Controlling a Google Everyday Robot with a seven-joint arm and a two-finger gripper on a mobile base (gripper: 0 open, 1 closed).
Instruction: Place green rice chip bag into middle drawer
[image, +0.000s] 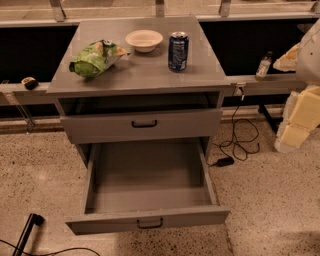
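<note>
1. The tool hangs at the right edge, touching nothing.
2. Left of it and lower, the middle drawer stands pulled open.
3. Farthest left of it, the green rice chip bag lies on the tabletop; the bowl and soda can sit nearer.

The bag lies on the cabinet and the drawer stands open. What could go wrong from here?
The gripper is at the right edge, while the bag lies far left on the cabinet; reaching across may knock over the can or push the bowl.
The bag is puffy and near the front-left edge, so a poor grasp could shove it off.
The upper drawer sits just above the middle drawer's back; a bag carried low may catch on it.
</note>
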